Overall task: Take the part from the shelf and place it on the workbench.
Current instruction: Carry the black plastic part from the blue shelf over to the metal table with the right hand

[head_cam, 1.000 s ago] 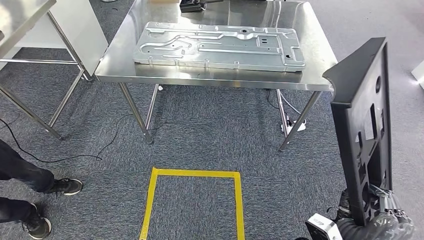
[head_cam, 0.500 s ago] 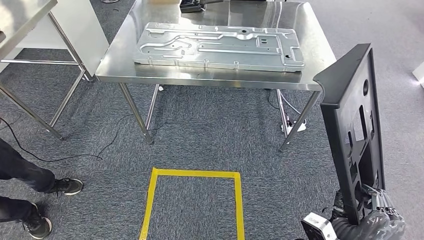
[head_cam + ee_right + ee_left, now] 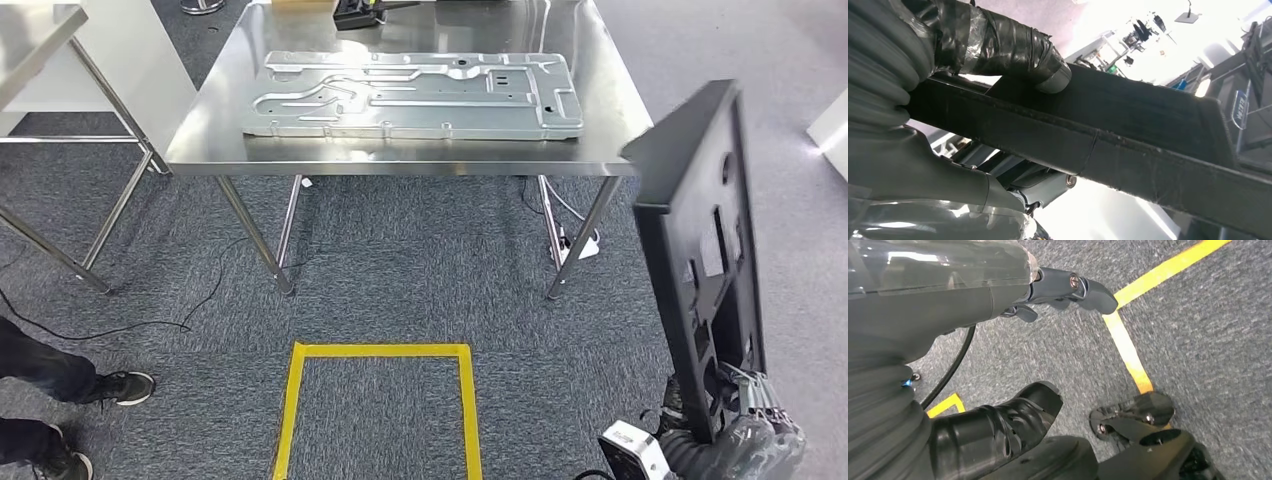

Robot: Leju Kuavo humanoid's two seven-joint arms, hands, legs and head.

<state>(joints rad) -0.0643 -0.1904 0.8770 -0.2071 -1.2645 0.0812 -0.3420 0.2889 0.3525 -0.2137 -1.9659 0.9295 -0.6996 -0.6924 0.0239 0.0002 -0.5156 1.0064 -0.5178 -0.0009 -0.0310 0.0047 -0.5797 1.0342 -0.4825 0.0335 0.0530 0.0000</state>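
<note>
Carrying the part (image 3: 700, 260): right hand (image 3: 745, 425) grips the black panel at its lower edge, thumb clamped over the rim in the right wrist view, panel held upright at the robot's right side, well short of the workbench (image 3: 400, 160).

Change over the last second: whole head view has shifted, so the camera moved, not the objects. Workbench now sits a little lower and further left in frame; yellow floor square (image 3: 378, 405) likewise shifted. Part has swung slightly inward relative to the view and stayed upright in the grip. Judgement: robot is walking up to the bench; transport phase, placement not yet begun.

Left hand (image 3: 1048, 355) hangs over the carpet, thumb and fingers apart, holding nothing.

Metal plate (image 3: 410, 95) lies flat across most of the bench top; free surface is limited to the margins. A person's shoes (image 3: 75, 410) at the left edge.

Risk: a tall panel held only at its base could tip.
</note>
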